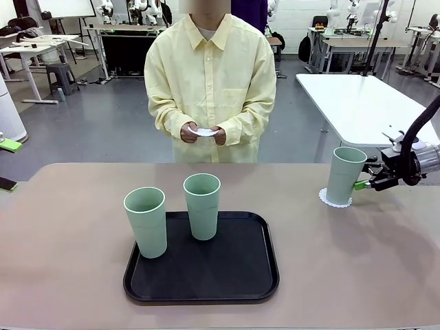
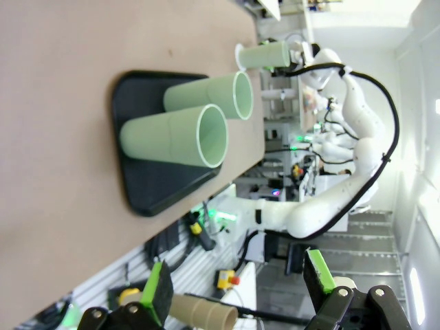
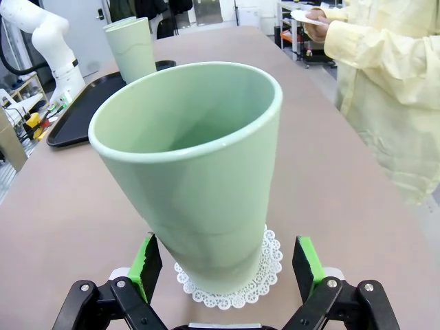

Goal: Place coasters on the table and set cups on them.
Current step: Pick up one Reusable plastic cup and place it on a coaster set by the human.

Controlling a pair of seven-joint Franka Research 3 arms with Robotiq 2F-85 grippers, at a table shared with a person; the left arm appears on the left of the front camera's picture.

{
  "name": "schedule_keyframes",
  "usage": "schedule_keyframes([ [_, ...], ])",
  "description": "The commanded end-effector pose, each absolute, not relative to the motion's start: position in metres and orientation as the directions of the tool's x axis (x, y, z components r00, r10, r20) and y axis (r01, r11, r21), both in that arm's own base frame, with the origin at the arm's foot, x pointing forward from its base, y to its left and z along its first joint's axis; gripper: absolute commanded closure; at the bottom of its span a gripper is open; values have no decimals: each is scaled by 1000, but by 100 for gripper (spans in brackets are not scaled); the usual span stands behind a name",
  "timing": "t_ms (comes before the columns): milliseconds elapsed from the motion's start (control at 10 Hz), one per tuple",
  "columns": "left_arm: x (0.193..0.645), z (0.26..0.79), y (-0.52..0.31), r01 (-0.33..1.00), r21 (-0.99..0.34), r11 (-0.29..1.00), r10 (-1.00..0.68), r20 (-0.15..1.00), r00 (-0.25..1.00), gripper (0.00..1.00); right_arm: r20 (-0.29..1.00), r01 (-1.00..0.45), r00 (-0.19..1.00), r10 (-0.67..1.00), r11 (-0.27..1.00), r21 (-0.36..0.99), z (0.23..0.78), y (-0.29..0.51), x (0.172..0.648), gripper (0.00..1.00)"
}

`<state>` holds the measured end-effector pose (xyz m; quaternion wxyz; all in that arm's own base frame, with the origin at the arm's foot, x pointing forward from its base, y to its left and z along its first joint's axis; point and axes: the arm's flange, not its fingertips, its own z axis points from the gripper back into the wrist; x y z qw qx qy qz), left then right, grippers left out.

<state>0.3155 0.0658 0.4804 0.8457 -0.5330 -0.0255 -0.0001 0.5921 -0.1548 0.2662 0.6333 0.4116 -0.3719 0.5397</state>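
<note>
Mint-green plastic is what catches the eye: one cup (image 1: 345, 175) stands upright on a lace-edged coaster (image 1: 335, 201) near the right edge of the beige surface (image 1: 69, 261), with the white scallops showing around its base. The right jaws sit low beside it, spread wide open. In the right wrist view a green pad (image 3: 146, 265) stands to either side of the cup's lower wall (the one on the picture's left looks very close to the plastic, the other clearly apart), and they are not pinching it. Two more cups stand upright on the black tray (image 1: 234, 275) at the middle of the surface: the near cup (image 1: 146, 223) at the tray's left edge, the far cup (image 1: 202, 206) toward its back, close to each other but apart. Across the surface a person (image 1: 210, 75) in a pale yellow shirt holds a thin white disc (image 1: 204, 131) in both hands at waist height; whether it is one coaster or more I cannot tell. The left jaws hang open too, with nothing between their green pads (image 2: 157, 292), well away from the tray.
</note>
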Motion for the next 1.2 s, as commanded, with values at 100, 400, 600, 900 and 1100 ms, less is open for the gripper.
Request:
schedule_keyframes([
  [100, 316, 481, 66, 44, -908, 417, 25, 60, 998, 0, 906, -984, 177, 384, 98, 151, 268, -168, 598, 0],
  [400, 316, 481, 66, 44, -908, 417, 25, 60, 998, 0, 820, -943, 295, 491, 285, 169, 298, -181, 576, 0],
  [600, 316, 481, 66, 44, -908, 417, 25, 60, 998, 0, 633, -837, 513, 579, 503, 218, 350, -177, 523, 0],
  [900, 316, 481, 66, 44, -908, 417, 25, 60, 998, 0, 449, -678, 699, 557, 716, 168, 411, -156, 468, 0],
  [1100, 316, 481, 66, 44, -908, 417, 25, 60, 998, 0, 392, -610, 758, 521, 779, 143, 441, -133, 444, 0],
])
